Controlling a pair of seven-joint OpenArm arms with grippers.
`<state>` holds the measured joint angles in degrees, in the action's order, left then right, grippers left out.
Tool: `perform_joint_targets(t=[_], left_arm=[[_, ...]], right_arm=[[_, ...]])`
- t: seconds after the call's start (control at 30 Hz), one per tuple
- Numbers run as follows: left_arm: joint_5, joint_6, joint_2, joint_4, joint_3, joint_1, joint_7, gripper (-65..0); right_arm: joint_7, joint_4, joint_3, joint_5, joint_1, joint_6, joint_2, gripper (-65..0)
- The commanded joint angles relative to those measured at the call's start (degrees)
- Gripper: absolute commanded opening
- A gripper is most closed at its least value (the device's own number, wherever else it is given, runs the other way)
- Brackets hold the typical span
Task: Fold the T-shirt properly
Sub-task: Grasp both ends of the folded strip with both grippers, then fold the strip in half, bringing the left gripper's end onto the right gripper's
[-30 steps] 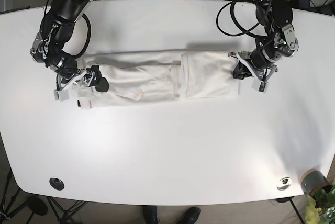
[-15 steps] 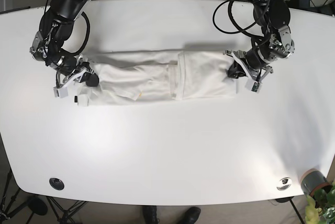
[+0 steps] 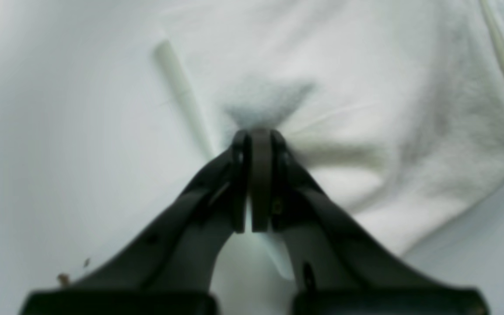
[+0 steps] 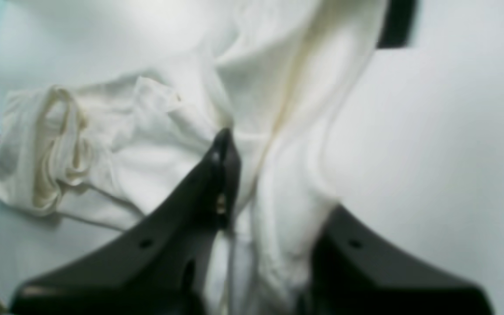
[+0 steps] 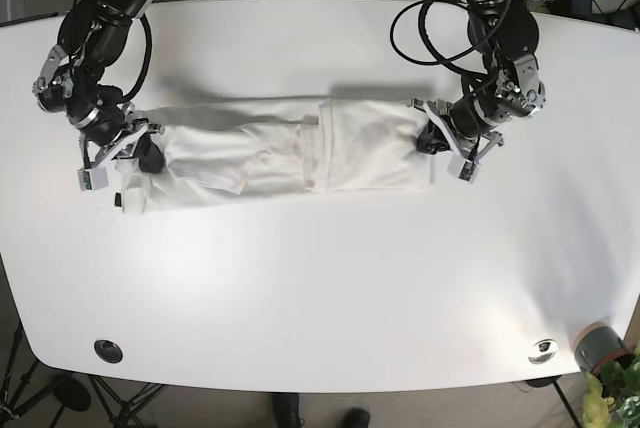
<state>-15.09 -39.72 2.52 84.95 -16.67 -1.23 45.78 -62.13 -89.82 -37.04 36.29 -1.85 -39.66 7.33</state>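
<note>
The T-shirt (image 5: 295,156) is in both of your grippers at once. Your left gripper (image 3: 256,140) has its black fingers (image 3: 239,175) pressed together on a pinch of white cloth at the shirt's end nearer the right edge of the tabletop (image 5: 330,288), and the fabric puckers into a small shadowed peak just past the tips. Your right gripper (image 5: 140,153) sits at the opposite end of the shirt, toward the left edge; from the right wrist view one finger (image 4: 221,175) lies on top of the cloth and bunched fabric fills the gap to the other, so it is clamped on that end too.

Between the two grippers the shirt lies as a long, narrow band across the rear half of the tabletop, running left to right. Its right part is a smoother, folded-over rectangle; its left part is more wrinkled.

Out at the front right corner you have a small round fitting (image 5: 543,350), and just beyond it a grey pot with a green plant (image 5: 605,356).
</note>
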Motion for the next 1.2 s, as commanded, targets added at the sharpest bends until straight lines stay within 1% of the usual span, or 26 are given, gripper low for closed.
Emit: perform_joint_targets(t=[0.0, 0.1, 0.2, 0.3, 0.4, 0.53, 0.63, 0.73, 0.87, 1.07, 1.13, 1.17], left_arm=[[-0.3, -0.3, 0.1, -2.3, 2.8, 1.7, 0.1, -65.0], [-0.5, -0.3, -0.4, -5.9, 4.8, 2.6, 0.0, -65.0], [-0.9, -0.3, -0.7, -10.1, 6.1, 4.4, -0.7, -65.0], [-0.6, -0.3, -2.5, -13.5, 7.2, 5.5, -3.3, -65.0], [-0.5, -0.3, -3.2, -15.5, 7.3, 5.7, -4.9, -65.0], [-0.5, -0.3, -4.5, -17.5, 8.5, 6.8, -5.4, -65.0], [-0.5, -0.3, -5.3, -17.7, 10.1, 6.9, -5.5, -65.0], [-0.5, -0.3, -6.4, -17.7, 10.7, 7.1, -5.5, -65.0], [-0.5, -0.3, -7.7, -17.7, 11.1, 7.1, -5.5, -65.0], [-0.5, -0.3, -8.8, -17.7, 11.5, 7.1, -5.5, -65.0], [-0.5, -0.3, -8.8, -17.7, 11.6, 7.0, -5.5, -65.0], [-0.5, -0.3, -8.8, -17.7, 11.8, 7.0, -5.5, -65.0]], right_arm=[[1.3, -5.4, 1.9, 1.4, -0.2, -0.34, 0.9, -65.0], [1.3, -10.8, 4.6, 1.7, 1.6, -0.03, 0.9, -65.0], [1.3, -15.0, 5.3, 1.8, 2.7, -0.03, 0.7, -65.0], [-1.6, -17.9, 5.4, 1.9, 2.9, -0.12, 0.1, -65.0], [-4.6, -19.4, 5.4, 2.3, 2.6, -0.34, -1.5, -65.0], [-5.2, -20.8, 5.6, 5.8, 2.4, -0.34, -2.0, -65.0], [-5.2, -20.7, 8.4, 8.7, 2.7, -0.21, -1.9, -65.0], [-5.2, -20.7, 11.3, 9.7, 2.6, -0.21, -2.2, -65.0], [-5.2, -20.7, 15.3, 9.4, 2.3, -0.21, -4.5, -65.0], [-4.7, -20.4, 20.6, 8.8, 2.2, -0.12, -6.5, -65.0], [-4.5, -20.4, 21.9, 6.8, 2.2, -0.12, -7.0, -65.0], [-3.6, -20.4, 23.0, 5.1, 2.2, -0.12, -7.9, -65.0]])
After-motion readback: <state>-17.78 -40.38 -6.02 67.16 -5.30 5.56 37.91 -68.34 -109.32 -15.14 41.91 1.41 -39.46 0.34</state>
